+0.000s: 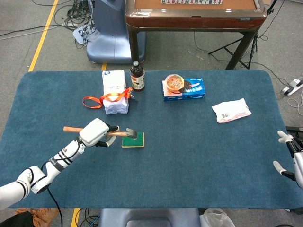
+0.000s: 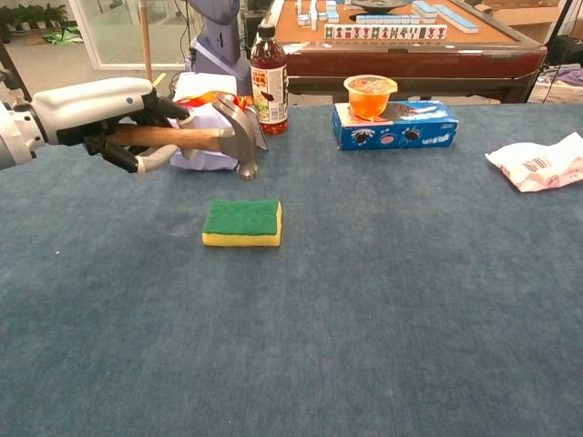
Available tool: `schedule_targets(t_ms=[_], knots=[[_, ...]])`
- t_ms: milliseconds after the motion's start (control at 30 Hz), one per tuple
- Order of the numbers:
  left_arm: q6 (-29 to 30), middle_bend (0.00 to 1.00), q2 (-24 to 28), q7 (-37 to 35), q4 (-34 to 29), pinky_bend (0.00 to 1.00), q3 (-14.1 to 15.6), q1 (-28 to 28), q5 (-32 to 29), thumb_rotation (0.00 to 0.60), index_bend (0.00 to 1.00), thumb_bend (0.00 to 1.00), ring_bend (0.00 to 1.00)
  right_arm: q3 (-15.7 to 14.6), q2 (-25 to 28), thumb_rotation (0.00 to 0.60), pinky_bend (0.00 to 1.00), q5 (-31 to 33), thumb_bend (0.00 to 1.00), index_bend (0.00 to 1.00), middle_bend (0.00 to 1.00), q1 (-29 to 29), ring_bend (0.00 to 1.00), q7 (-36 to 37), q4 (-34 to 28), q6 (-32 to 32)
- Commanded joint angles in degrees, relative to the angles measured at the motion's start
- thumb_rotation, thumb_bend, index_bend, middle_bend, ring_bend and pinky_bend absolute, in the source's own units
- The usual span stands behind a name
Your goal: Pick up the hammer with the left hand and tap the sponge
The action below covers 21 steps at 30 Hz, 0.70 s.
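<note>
Head high overhead; chest low, frontal.

My white left hand (image 2: 114, 116) wraps the wooden-handled hammer (image 2: 205, 138), hiding the middle of its handle. The white wrapped parcel with an orange ribbon (image 2: 206, 123) sits partly behind the hammer head. My right hand (image 1: 289, 156) is cut off at the right edge of the head view. I cannot read the label on the dark glass bottle (image 1: 137, 76).

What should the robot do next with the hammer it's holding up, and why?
Probably bring the hammer straight down for a gentle tap. The left hand grips its wooden handle, and the metal head hangs in the air above the green and yellow sponge, not touching it. In the head view the head looks lined up over the sponge's left part, so a short downward move should land on it.
</note>
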Motion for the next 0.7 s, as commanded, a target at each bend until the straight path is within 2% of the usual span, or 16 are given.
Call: schedule_targets(t_ms=[33, 367, 633, 700], knots=[[0.80, 0.81, -0.75, -3.28, 0.60, 0.94, 0.21, -0.38, 0.11, 0.600, 0.70, 0.55, 0.77, -0.06, -0.02, 0.600, 0.30, 0.09, 0.19, 0.17, 0.33, -0.02, 0.23, 0.08, 0.06, -0.14], [3.67, 0.82, -0.30, -11.44, 0.03, 0.97, -0.61, 0.50, -1.85, 0.600, 0.72, 0.55, 0.80, -0.10, -0.36, 0.600, 0.30, 0.34, 0.19, 0.17, 0.33, 0.00, 0.23, 0.89, 0.72, -0.52], [4.11, 0.82, 2.24, -21.76, -6.37, 0.97, -3.90, 1.87, -7.31, 0.600, 0.72, 0.54, 0.79, -0.09, -0.53, 0.600, 0.30, 0.38, 0.19, 0.17, 0.33, 0.00, 0.23, 0.94, 0.76, -0.57], [4.40, 0.82, 2.18, -21.98, -6.60, 0.97, -4.69, 2.09, -8.12, 0.600, 0.72, 0.54, 0.79, -0.09, -0.53, 0.600, 0.30, 0.33, 0.19, 0.17, 0.33, 0.04, 0.23, 0.86, 0.71, -0.60]])
